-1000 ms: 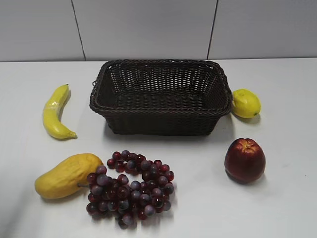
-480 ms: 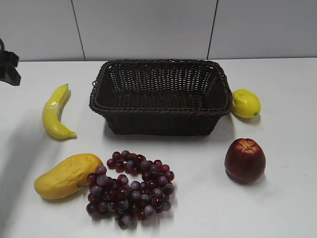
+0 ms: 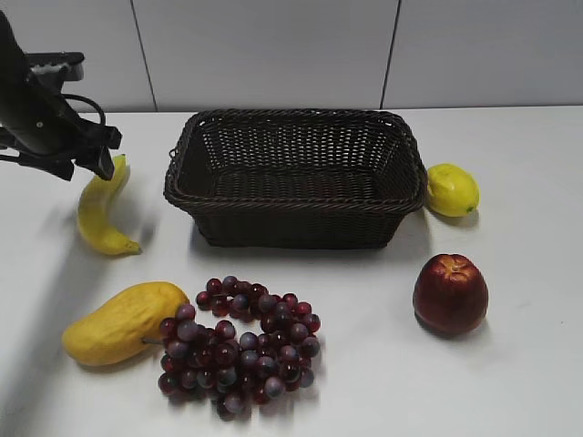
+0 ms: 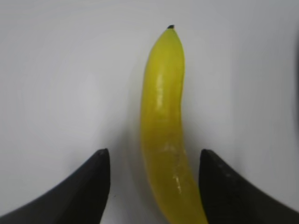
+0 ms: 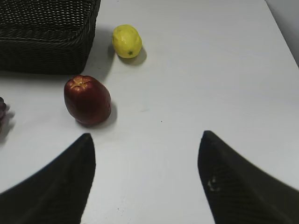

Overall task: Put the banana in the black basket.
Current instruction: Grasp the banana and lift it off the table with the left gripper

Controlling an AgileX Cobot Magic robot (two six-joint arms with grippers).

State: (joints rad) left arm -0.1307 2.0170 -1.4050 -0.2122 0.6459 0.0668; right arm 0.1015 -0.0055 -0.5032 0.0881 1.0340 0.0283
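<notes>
The banana point(image 3: 96, 214) lies on the white table left of the black basket point(image 3: 296, 177), which is empty. My left gripper point(image 3: 84, 168) is open above the banana's far end. In the left wrist view the banana point(image 4: 163, 116) runs lengthwise between the two open fingers point(image 4: 154, 156), with a gap on each side. My right gripper point(image 5: 145, 140) is open and empty above bare table; it is out of the exterior view.
A yellow mango point(image 3: 123, 320) and a bunch of dark red grapes point(image 3: 241, 344) lie at the front left. A lemon point(image 3: 452, 189) sits right of the basket. A red apple point(image 3: 450, 293) is at the front right. Both show in the right wrist view.
My left arm has come in from the left edge and now hangs over the banana's far end. The fruit and basket have not moved.
</notes>
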